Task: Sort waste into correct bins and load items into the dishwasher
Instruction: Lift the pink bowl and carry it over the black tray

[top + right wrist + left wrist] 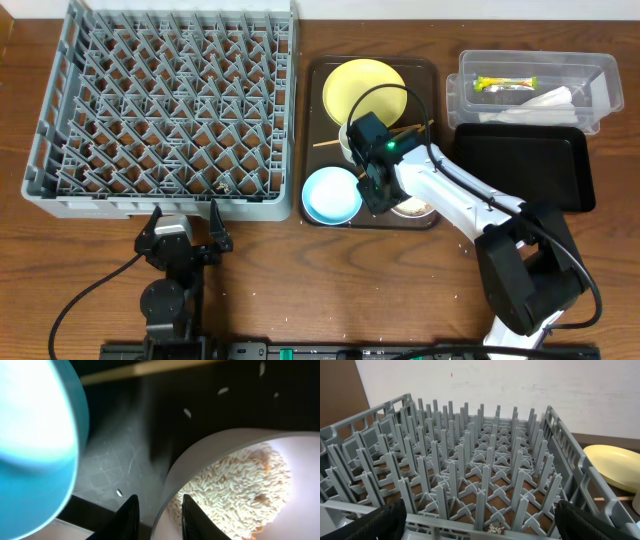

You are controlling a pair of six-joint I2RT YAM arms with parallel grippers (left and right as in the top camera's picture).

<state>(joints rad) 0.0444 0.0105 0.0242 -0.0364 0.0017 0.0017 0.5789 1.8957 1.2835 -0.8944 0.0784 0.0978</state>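
Note:
On the brown tray (318, 70), my right gripper (383, 198) is closing astride the near rim of the white bowl (210, 442). One finger is outside the rim and one is inside, beside the rice scraps (245, 490). Just to the left is the light blue bowl (331, 194). The yellow plate (365, 88) lies at the tray's back, with a chopstick (420, 127) crossing in front of it. My left gripper (183, 225) stands open and empty before the grey dish rack (165, 110). A wrapper (505, 83) and a napkin (545, 100) lie in the clear tub (600, 75).
The black tray (520, 165) sits in front of the clear tub at the right. Loose rice grains (186, 412) dot the brown tray between the bowls. My right arm hides the tray's middle. In the left wrist view the rack (470, 460) fills the view, with the plate (615, 465) beyond.

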